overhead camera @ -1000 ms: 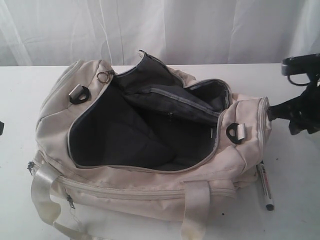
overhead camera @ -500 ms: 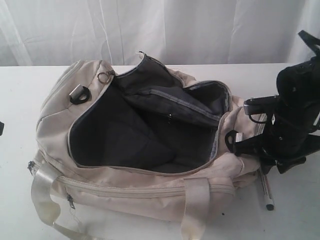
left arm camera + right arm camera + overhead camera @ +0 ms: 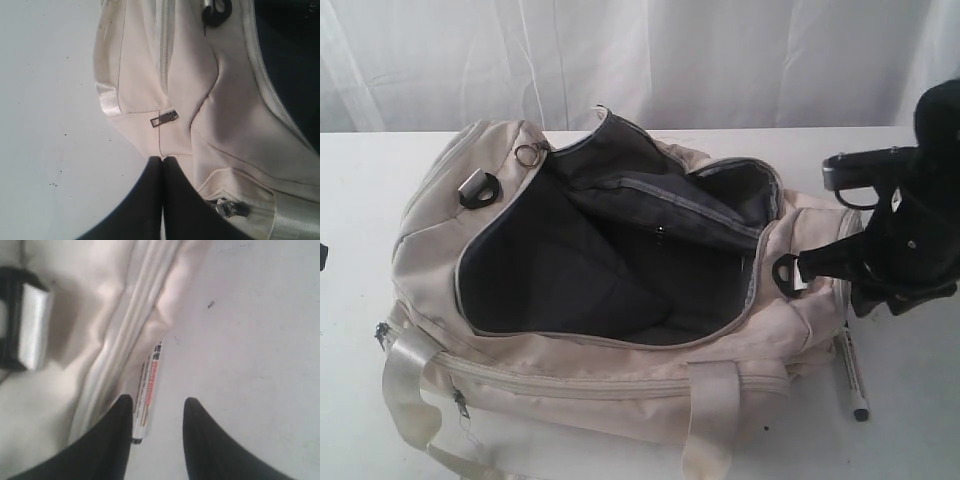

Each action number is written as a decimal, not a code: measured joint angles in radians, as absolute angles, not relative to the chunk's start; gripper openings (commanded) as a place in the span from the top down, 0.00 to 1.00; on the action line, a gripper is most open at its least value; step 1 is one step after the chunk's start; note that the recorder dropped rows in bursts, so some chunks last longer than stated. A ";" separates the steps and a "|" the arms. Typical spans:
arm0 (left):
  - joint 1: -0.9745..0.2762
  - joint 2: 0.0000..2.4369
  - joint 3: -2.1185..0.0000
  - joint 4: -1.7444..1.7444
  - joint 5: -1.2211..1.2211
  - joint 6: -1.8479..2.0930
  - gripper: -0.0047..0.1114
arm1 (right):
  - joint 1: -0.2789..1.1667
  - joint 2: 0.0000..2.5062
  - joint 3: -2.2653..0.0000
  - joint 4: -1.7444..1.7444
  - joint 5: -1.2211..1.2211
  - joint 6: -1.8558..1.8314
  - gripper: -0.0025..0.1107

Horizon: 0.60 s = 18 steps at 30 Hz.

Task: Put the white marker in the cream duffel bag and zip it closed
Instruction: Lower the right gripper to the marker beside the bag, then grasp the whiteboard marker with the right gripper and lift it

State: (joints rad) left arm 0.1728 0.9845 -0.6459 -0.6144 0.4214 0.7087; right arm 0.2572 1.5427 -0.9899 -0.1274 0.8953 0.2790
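The cream duffel bag (image 3: 570,375) lies on the white table with its main zipper wide open, showing dark lining. The white marker (image 3: 852,375) lies on the table against the bag's right end. My right gripper (image 3: 880,300) hangs just above that end. In the right wrist view the right gripper (image 3: 157,402) is open, and the marker (image 3: 147,385) lies beside one finger, tucked against the bag's (image 3: 90,340) seam. My left gripper (image 3: 163,159) is shut on nothing, close to the bag's (image 3: 210,100) left end.
A metal ring zipper pull (image 3: 527,153) sits at the bag's far left corner. Black buckles (image 3: 480,188) (image 3: 788,270) are at both ends. Webbing handles (image 3: 712,420) hang over the front. Small side zipper pulls (image 3: 163,118) show near the left gripper. A white curtain hangs behind.
My right arm came in from the right edge to over the bag's right end, then shifted slightly back right. Bag and marker have not moved.
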 measured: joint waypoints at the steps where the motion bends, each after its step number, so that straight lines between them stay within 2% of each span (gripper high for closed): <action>1: 0.173 0.985 -0.646 -0.614 0.421 0.709 0.96 | 0.257 1.512 -0.975 -0.113 0.899 0.277 0.69; 5: 0.173 0.985 -0.646 -0.614 0.421 0.709 0.96 | 0.259 1.458 -0.846 -0.025 0.865 0.236 0.69; 9: 0.173 0.985 -0.646 -0.614 0.421 0.709 0.96 | 0.259 1.462 -0.701 0.068 0.718 0.184 0.69; 18: 0.173 0.985 -0.646 -0.614 0.421 0.709 0.96 | 0.259 1.546 -0.655 0.019 0.504 0.145 0.69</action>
State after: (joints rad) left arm 0.1728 0.9845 -0.6459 -0.6144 0.4214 0.7087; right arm 0.2592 1.5465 -0.6547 0.0188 0.5036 0.1447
